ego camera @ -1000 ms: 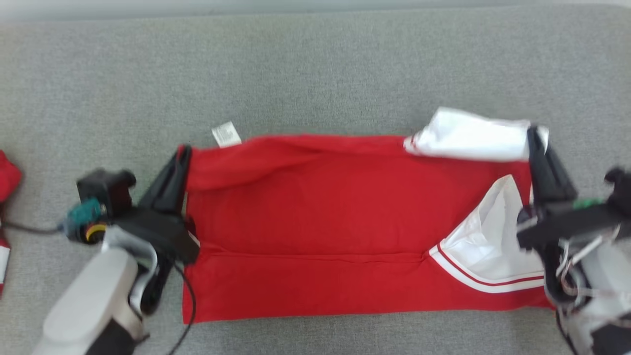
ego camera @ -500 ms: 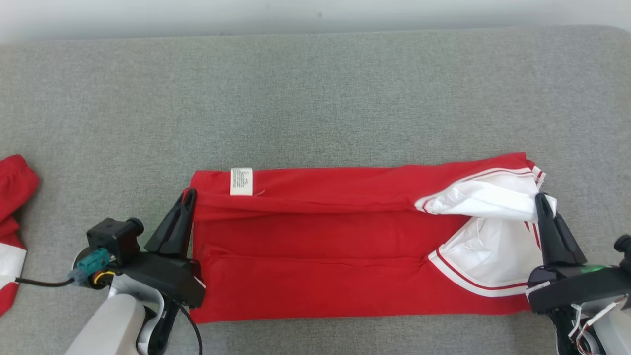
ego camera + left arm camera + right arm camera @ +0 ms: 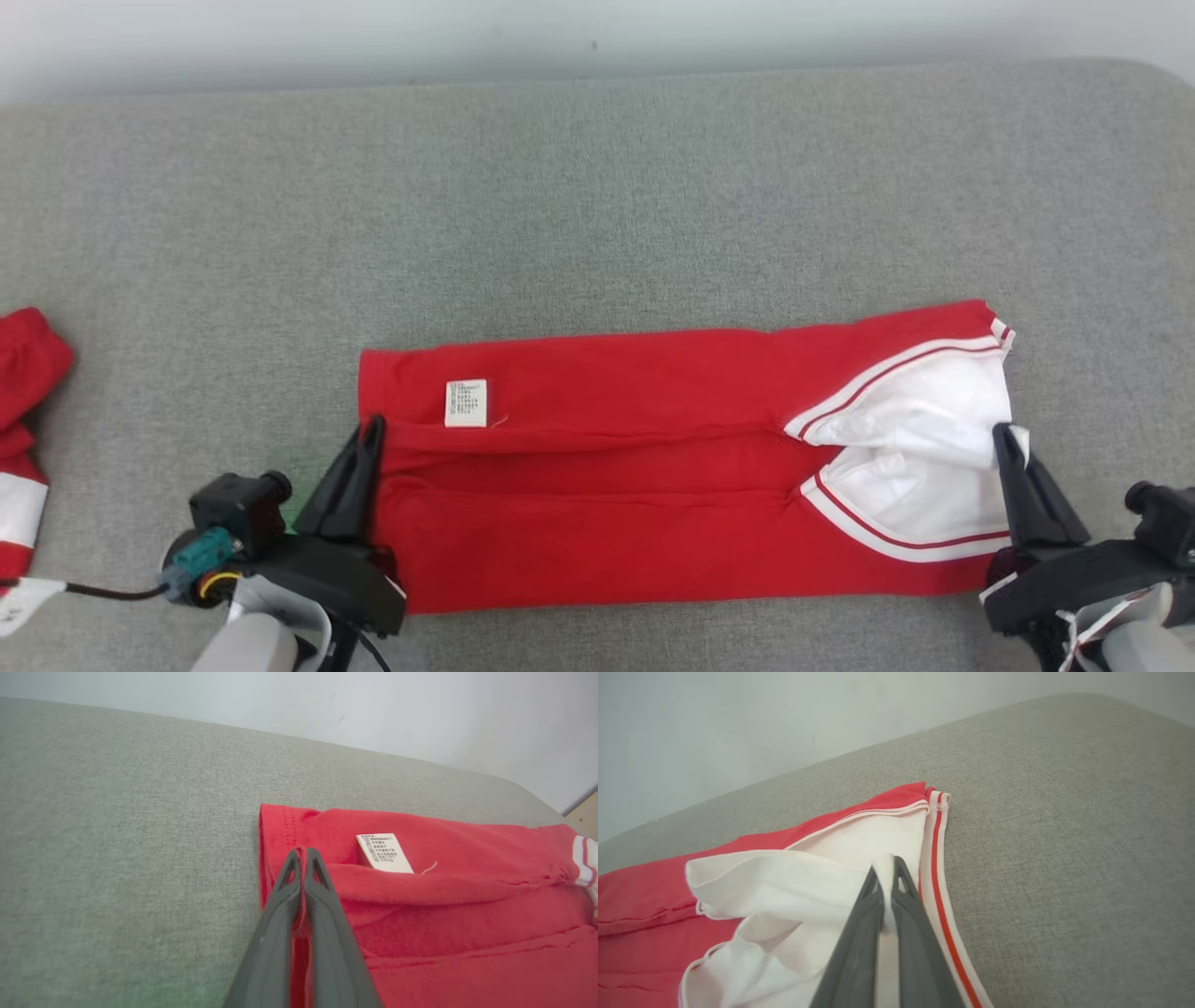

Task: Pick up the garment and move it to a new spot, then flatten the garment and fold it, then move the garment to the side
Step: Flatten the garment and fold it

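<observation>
**Tabletop** (image 3: pixel 597 205): it has a grey cloth cover and reaches well beyond both sets of fingertips.

**Garment** (image 3: pixel 635 504): red, with white sections at one end. It lies flat on the tabletop as a long folded band spanning from the left fingers (image 3: pixel 347 485) to the right fingers (image 3: pixel 1027 495). An upper layer is turned over, and its edge runs roughly from one pair of fingertips to the other.

**Handling, as judged:**
- The knit looks light and limp, with no stiffness of its own.
- It should sag and crease wherever it is unsupported.
- The cloth cover probably drags on it, so sliding it risks rumpling.
- The best hold is at the two short ends, pinching every layer.
- The hem and striped trim are thicker and should slip less.

**Second red-and-white cloth** (image 3: pixel 23 392): it lies well apart, outboard of the left fingers.

**White section** (image 3: pixel 934 411): loosely bunched, just inboard of the right fingers.

**Left fingers:** clenched on the red hem, with cloth showing between them.

**Right fingers:** clenched on a pinch of white cloth, with the striped trim (image 3: pixel 941 868) just beside them.

**Care label** (image 3: pixel 466 403): near the left fingertips, inboard.
</observation>
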